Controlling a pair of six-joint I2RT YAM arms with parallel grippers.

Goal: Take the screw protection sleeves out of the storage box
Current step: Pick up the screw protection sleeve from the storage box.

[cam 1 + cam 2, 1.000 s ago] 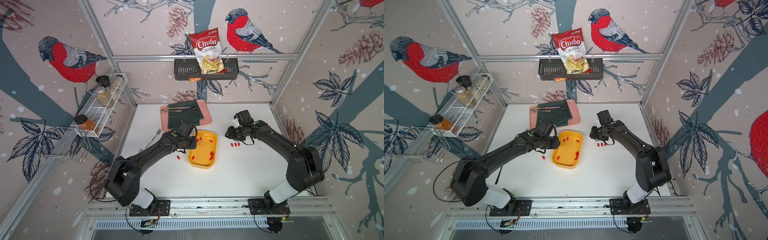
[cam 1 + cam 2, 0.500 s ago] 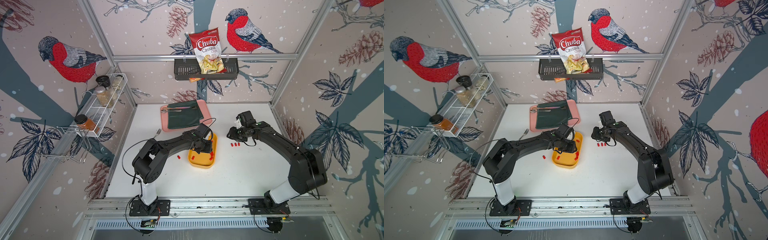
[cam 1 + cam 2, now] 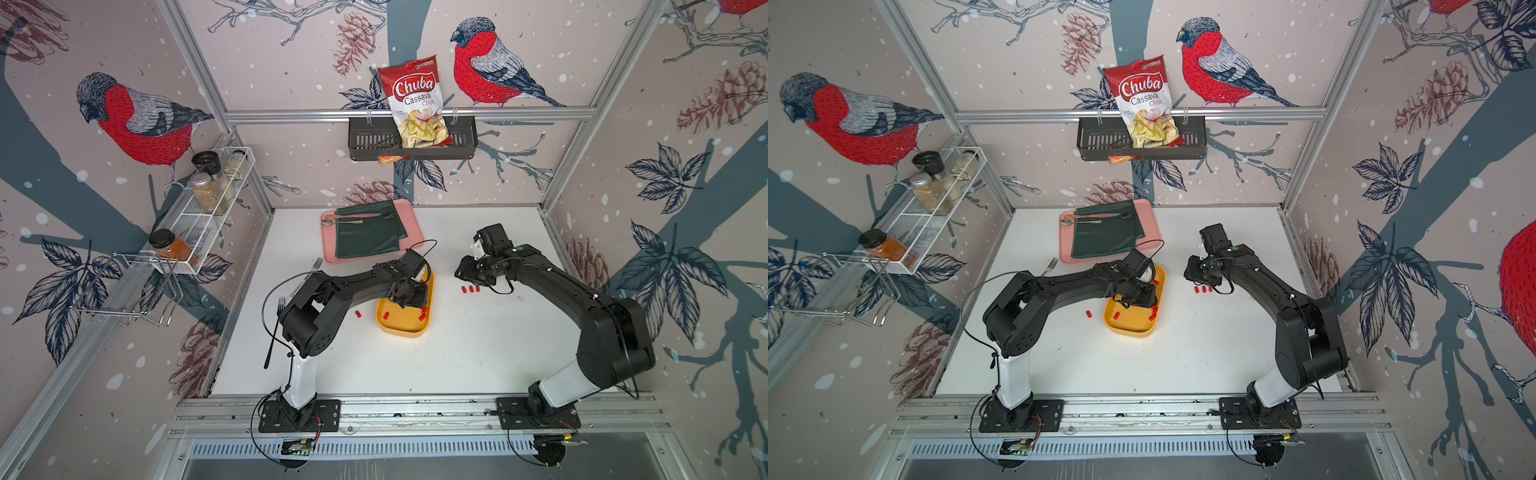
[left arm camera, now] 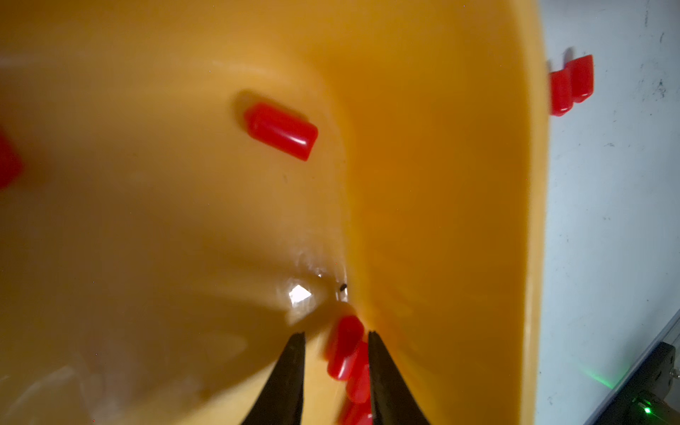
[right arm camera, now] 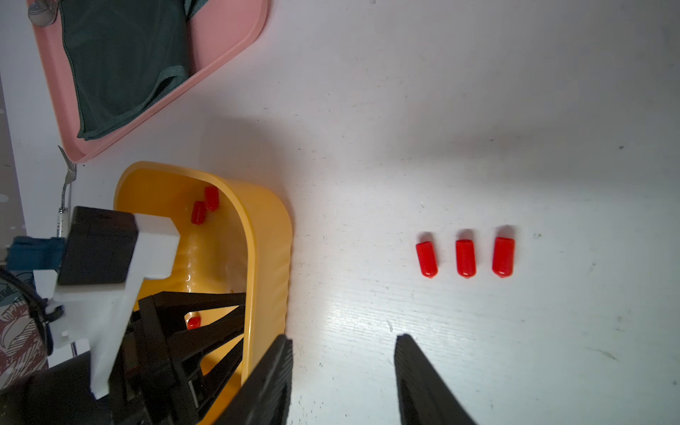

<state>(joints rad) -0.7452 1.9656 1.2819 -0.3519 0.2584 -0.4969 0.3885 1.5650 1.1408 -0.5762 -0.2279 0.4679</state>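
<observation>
Nearest us, we see one red cap (image 3: 358,315) alone on the white table (image 3: 457,353), just beside the yellow box (image 3: 405,328). Both top views show more caps (image 3: 385,316) on the box's near floor. Over its middle our left pincer (image 4: 335,338) dips inside. The top views hide its tips beneath the wrist. The left wrist view shows them narrowly apart, straddling a cap (image 4: 346,342) by the box wall, one tip against it and a sliver of yellow at the other, so we call it open, nothing clamped. Beyond, three caps (image 5: 466,257) lie in a row on the table, apart from the box. Our right pincer (image 5: 342,368) hangs near them, jaws wide and empty. Its wrist view shows two touching caps (image 5: 205,206) at the box's far end. Farthest sits the pink tray (image 3: 328,241) with a green cloth (image 3: 368,239).
</observation>
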